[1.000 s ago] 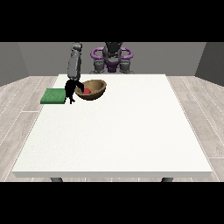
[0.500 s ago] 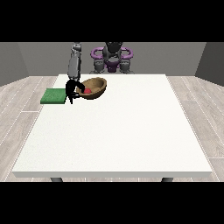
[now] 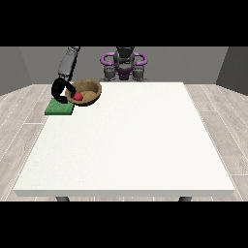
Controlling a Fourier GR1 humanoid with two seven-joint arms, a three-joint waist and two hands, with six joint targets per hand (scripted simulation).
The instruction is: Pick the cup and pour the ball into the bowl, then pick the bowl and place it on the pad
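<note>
Bowl (image 3: pixel 86 92) with ball (image 3: pixel 77 97) in hand (image 3: pixel 60 91), beside pad (image 3: pixel 59 107).

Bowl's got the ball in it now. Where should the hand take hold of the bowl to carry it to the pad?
By the rim on the bowl's pad-facing side, where the hand at the view's left already is. The open top leaves the thin rim free to pinch, the red ball lies low inside, and the green pad sits just beyond.

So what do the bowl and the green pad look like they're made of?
The bowl looks like wood with a matte finish: brown, with a lighter tan inside, though grain is too faint to confirm. The pad looks like a soft mat, perhaps foam or felt: flat, thin, uniformly green, no shine. Both are guesses from colour and surface alone.
</note>
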